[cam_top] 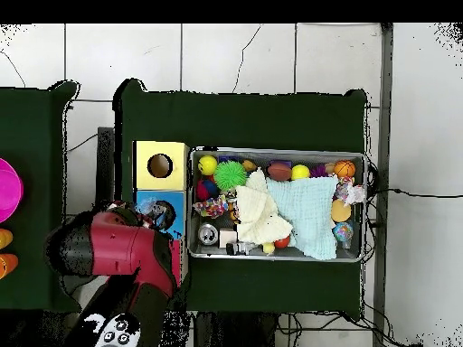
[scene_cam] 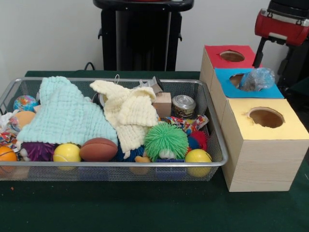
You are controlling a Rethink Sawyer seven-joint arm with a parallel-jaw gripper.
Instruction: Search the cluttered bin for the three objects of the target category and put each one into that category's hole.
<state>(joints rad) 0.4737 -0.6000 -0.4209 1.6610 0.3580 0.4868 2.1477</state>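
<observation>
The cluttered wire-mesh bin (scene_cam: 145,164) lies on the green table, and it also shows in the overhead view (cam_top: 276,257). In it are a mint cloth (scene_cam: 63,116), a cream cloth (scene_cam: 130,113), a green spiky ball (scene_cam: 165,140), a brown football (scene_cam: 98,149), two yellow balls (scene_cam: 66,152) (scene_cam: 198,156), a tin can (scene_cam: 183,106) and a wooden block (scene_cam: 162,103). Beside it stand a red box (scene_cam: 229,55), a blue box (scene_cam: 248,89) and a yellow box (scene_cam: 265,140), each with a round hole. A crumpled piece of clear plastic rests at the blue box's hole. The red arm (scene_cam: 282,24) (cam_top: 118,248) is over the boxes. Its gripper is in view.
The bin also holds an orange ball (scene_cam: 7,153), a purple spiky ball (scene_cam: 37,151), a globe-patterned ball (scene_cam: 25,102) and a red spiky ball (scene_cam: 199,139). The robot's black pedestal (scene_cam: 142,36) stands behind the bin. A pink dish (cam_top: 7,190) sits on a side table.
</observation>
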